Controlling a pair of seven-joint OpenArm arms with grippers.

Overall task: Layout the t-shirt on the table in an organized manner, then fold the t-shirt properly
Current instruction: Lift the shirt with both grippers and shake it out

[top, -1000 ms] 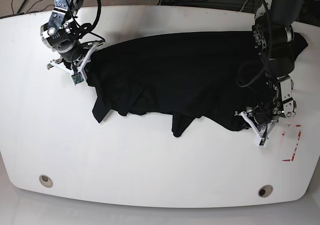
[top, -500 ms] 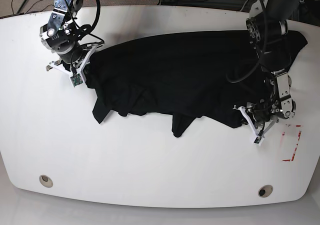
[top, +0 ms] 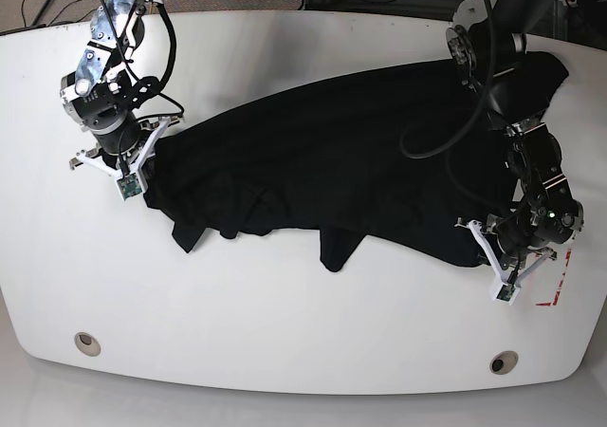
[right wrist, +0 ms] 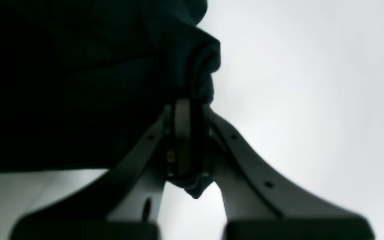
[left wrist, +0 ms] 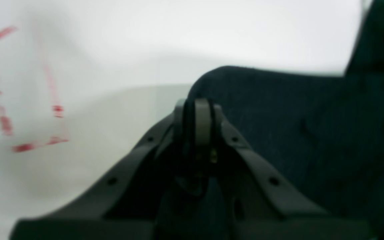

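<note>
- A black t-shirt (top: 332,161) is spread across the middle of the table (top: 285,323), running from the far right corner down toward the left; its cloth is matte and soft, with a faint fine weave seen in the left wrist view.
- The near hem is uneven: folds and two hanging flaps are seen along it, one at the left end and one near the middle.
- The table is white and glossy, with rounded corners; soft reflections are carried on its surface.
- Two round metal-ringed holes are set near the near edge, the left hole (top: 86,343) and the right hole (top: 503,362).
- A red rectangle (left wrist: 25,90) is marked in broken, dashed strokes on the table, just right of the shirt's near right corner; no lettering can be read on it.
- The left gripper (top: 500,249) is at the shirt's near right corner; its fingers are pressed together on a rounded bunch of dark cloth, as seen in the left wrist view.
- The right gripper (top: 128,157) is at the shirt's left end; its fingers are clamped on a rolled edge of cloth, and a small tail of fabric hangs out behind them in the right wrist view.
- Both grippers have dark fingers with small round holes; the arms behind them are dark and metallic, with black cables looped alongside.
- No brand or readable writing is seen on shirt, table or arms.
</note>
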